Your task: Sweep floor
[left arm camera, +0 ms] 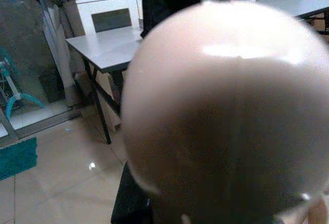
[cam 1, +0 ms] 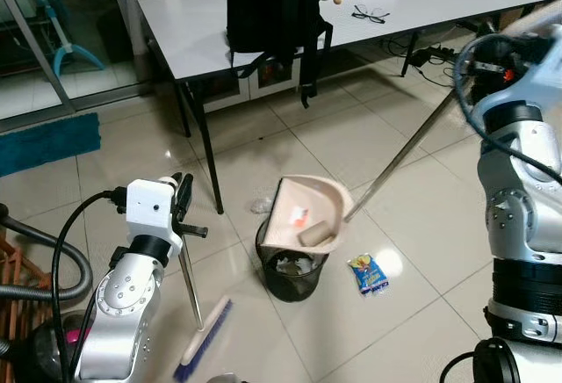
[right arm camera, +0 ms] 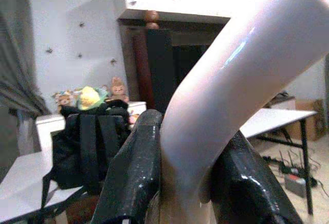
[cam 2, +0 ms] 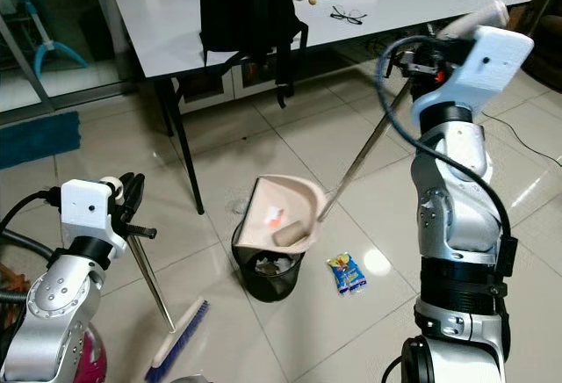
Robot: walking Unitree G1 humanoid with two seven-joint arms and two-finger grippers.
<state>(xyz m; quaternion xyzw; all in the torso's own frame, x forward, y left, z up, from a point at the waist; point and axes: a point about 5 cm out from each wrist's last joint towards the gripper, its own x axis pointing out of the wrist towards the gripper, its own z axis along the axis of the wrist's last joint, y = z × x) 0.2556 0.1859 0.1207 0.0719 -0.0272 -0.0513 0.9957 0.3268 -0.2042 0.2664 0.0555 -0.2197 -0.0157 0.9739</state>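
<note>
Lower left of the frame: left hand (cam 1: 180, 191) clamps the broom (cam 1: 200, 341), bristles on the floor. Centre: dustpan (cam 1: 309, 214) tilts over the bin (cam 1: 292, 273), its pole handle pinched by the right hand (right arm camera: 182, 172). Both tools are light, stiff and long-levered; grip them high on the shaft.

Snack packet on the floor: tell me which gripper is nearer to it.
Left. The left gripper is low, across the bin from the snack packet; the right gripper is raised high above it.
</note>
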